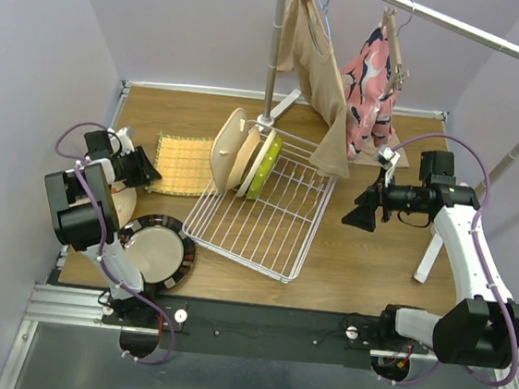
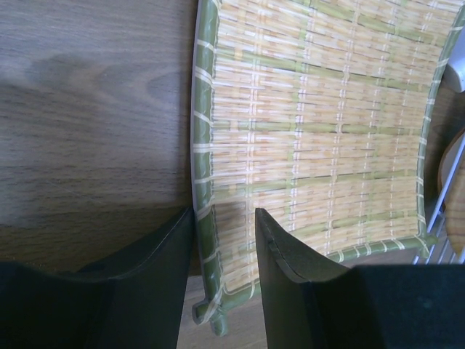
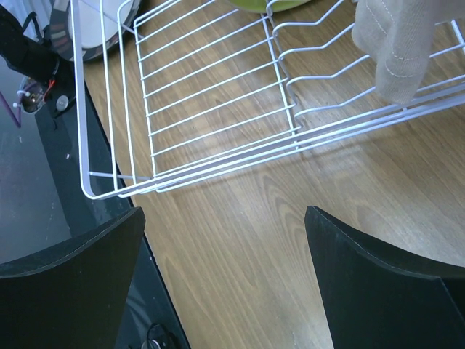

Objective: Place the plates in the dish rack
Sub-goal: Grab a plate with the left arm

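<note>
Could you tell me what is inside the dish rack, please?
Plates stand on edge at the far end of the dish rack: tan and cream ones, then a lime green one. They overlap, so their count is unclear; a hanging beige garment hides the far right corner.

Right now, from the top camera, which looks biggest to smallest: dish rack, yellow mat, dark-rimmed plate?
1. dish rack, clearly largest.
2 and 3. dark-rimmed plate and yellow mat look about alike; the left arm covers part of the plate.
</note>
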Controlling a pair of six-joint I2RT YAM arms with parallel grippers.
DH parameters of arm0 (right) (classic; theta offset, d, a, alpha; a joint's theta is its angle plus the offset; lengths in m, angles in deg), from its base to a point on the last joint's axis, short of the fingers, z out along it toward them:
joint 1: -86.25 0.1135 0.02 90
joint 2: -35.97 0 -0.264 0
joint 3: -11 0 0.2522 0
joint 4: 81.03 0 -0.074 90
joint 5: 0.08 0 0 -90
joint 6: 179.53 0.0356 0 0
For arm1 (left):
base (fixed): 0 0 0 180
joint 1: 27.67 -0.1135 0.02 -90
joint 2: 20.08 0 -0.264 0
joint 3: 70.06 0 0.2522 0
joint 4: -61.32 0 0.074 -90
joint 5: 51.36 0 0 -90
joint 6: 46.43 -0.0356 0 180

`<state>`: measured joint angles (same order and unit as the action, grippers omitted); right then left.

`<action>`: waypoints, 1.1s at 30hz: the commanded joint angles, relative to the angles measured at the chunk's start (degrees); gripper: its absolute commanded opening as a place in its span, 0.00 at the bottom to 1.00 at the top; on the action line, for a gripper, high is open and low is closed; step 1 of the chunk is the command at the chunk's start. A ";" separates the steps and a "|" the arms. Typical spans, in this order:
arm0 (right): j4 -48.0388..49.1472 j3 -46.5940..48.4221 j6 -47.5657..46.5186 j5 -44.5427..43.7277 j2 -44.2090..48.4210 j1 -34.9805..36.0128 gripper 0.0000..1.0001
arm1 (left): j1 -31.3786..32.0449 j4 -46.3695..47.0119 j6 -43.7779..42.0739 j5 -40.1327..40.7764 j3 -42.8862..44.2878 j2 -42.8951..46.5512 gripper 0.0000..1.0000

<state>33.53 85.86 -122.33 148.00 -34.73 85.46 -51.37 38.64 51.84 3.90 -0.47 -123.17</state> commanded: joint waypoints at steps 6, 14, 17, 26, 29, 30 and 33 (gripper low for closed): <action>2.64 -1.34 0.54 2.74 0.73 0.27 1.00 | -1.96 -13.04 -4.40 0.30 -2.13 -6.51 0.47; 2.72 -1.51 0.36 2.38 1.00 0.27 1.00 | -1.96 -13.48 -5.63 -1.64 -0.38 -8.53 0.17; 2.64 -1.51 0.54 2.38 0.91 0.27 1.00 | -2.48 -13.48 -5.81 -2.35 -0.29 -7.57 0.02; 2.46 -0.37 0.98 2.47 0.65 0.18 1.00 | -7.05 -11.73 -4.23 -8.14 -1.16 0.07 0.00; 2.55 0.33 1.15 2.73 0.30 0.18 1.00 | -8.28 -9.80 -2.30 -12.27 -2.13 2.70 0.00; 2.46 0.33 1.16 2.82 0.30 0.18 1.00 | -8.90 -8.49 -1.08 -14.37 -2.74 3.33 0.00; 2.55 0.95 1.42 3.00 0.21 0.27 1.00 | -9.52 -6.37 0.95 -17.71 -3.88 5.26 0.00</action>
<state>35.24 84.84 -121.50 149.03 -34.73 85.46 -60.22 30.33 52.45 -7.34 -2.28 -121.83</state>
